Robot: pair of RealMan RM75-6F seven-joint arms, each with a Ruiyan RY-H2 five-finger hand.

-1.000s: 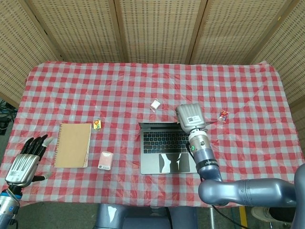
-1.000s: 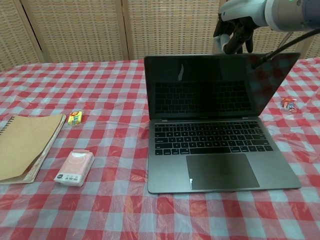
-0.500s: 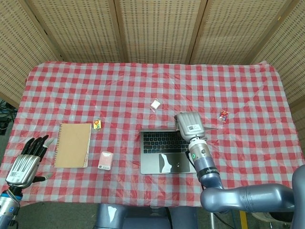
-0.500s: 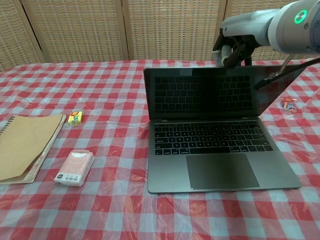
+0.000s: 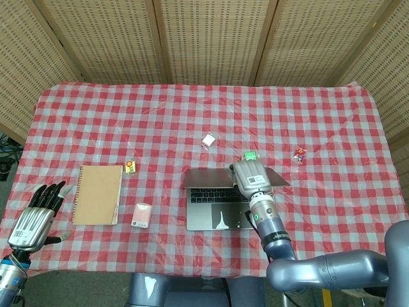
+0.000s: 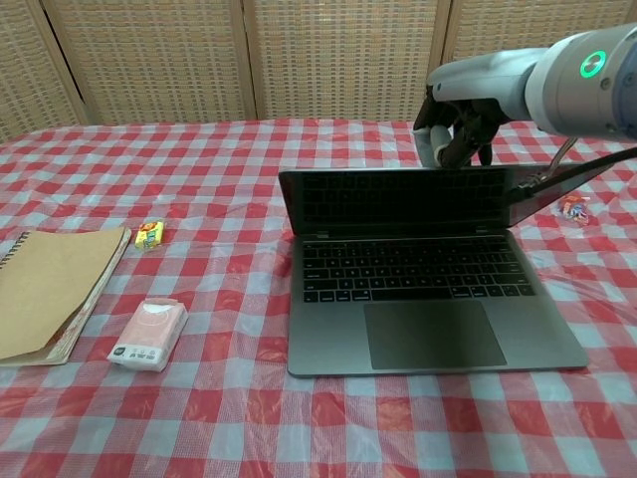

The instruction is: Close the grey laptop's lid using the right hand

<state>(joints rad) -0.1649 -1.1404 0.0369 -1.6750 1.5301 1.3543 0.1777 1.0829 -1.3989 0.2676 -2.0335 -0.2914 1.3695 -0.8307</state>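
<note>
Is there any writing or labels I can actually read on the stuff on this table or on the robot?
None can be read.
Right hand: white label, print too small.
Left hand: label, blurred.
Pink packet: dark round mark, illegible.
Grey laptop: key legends too small.

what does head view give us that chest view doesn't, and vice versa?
Head view only: the left hand over the table's front left corner, fingers spread and holding nothing; a small white object behind the laptop; the whole tablecloth.
Chest view only: the laptop's dark screen and the fingers of the right hand at the lid's top edge.
Both: grey laptop partly closed, right hand on its lid, brown notebook, pink packet.
</note>
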